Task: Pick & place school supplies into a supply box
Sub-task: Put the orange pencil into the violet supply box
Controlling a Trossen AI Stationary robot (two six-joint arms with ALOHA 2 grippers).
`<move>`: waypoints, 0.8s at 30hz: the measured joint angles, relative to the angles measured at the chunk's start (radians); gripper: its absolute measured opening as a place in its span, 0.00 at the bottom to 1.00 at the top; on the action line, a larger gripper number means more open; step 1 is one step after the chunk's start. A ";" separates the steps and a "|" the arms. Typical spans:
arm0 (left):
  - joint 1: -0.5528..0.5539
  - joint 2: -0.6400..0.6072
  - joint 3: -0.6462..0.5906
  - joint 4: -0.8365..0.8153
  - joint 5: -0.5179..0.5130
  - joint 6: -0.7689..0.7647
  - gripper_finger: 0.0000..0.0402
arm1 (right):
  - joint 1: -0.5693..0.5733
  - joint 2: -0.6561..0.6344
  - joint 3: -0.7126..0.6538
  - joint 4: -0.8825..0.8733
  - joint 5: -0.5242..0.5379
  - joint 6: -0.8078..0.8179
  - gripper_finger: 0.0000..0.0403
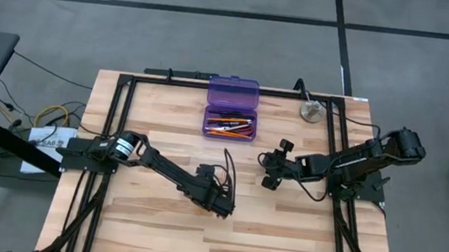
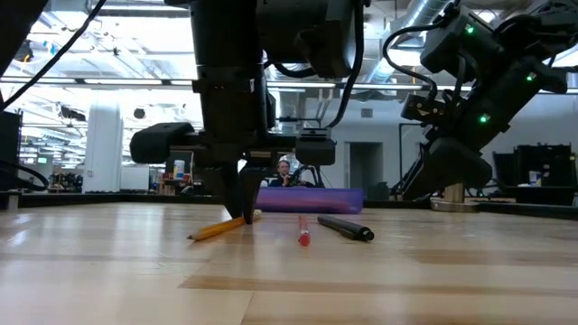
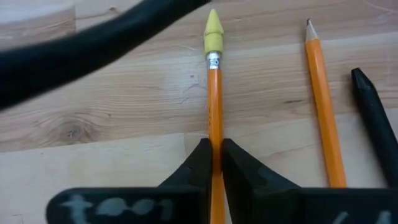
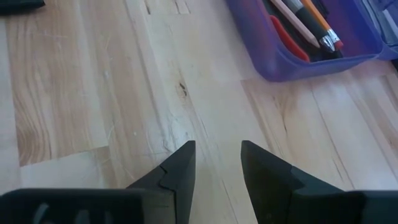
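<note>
My left gripper [image 3: 216, 146] stands low over the table's middle front [image 1: 222, 204], shut on an orange pencil [image 3: 214, 93] with a yellow eraser cap [image 3: 213, 36]. Beside it a second orange pencil [image 3: 323, 106] and a black pen [image 3: 376, 121] lie flat on the wood. The purple supply box [image 1: 231, 110] sits open near the far edge and holds pens, pencils and red-handled scissors [image 4: 287, 36]. My right gripper [image 4: 217, 149] hovers open over bare wood, to the right of the box's near end [image 1: 275, 161]. My left gripper pinches the orange pencil's shaft [image 3: 215, 127] between its two fingers, a stretch back from the yellow eraser cap. The fingers come from above, pointing down [image 2: 244, 215]. The pencil's free end [image 2: 197, 236] rests on the table.
A round silver disc [image 1: 311, 110] lies at the far right, beside the box. In the low view a small red tip [image 2: 303, 236] and the black pen [image 2: 348, 227] lie just right of my left gripper. Black frame rails border the table's sides. Bare wood spans the near half.
</note>
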 joint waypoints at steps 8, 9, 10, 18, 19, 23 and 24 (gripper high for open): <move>-0.004 0.016 0.065 -0.106 -0.107 -0.003 0.01 | 0.000 0.000 0.000 -0.003 -0.006 0.000 0.30; -0.002 0.019 0.077 -0.133 -0.130 -0.003 0.01 | 0.000 0.000 0.000 -0.003 -0.006 0.000 0.30; -0.001 0.019 0.093 -0.156 -0.149 0.000 0.01 | 0.001 0.000 0.000 -0.003 -0.006 0.000 0.30; 0.004 0.013 0.205 -0.320 -0.225 0.087 0.01 | 0.001 0.000 0.000 -0.004 -0.006 0.000 0.30; 0.010 0.013 0.222 -0.342 -0.237 0.116 0.01 | 0.001 0.000 0.000 -0.004 -0.006 0.000 0.30; 0.037 0.012 0.294 -0.385 -0.268 0.272 0.01 | 0.000 0.000 0.000 -0.004 -0.018 0.000 0.30; 0.045 0.012 0.315 -0.397 -0.277 0.317 0.01 | 0.000 0.000 0.000 -0.004 -0.024 0.000 0.30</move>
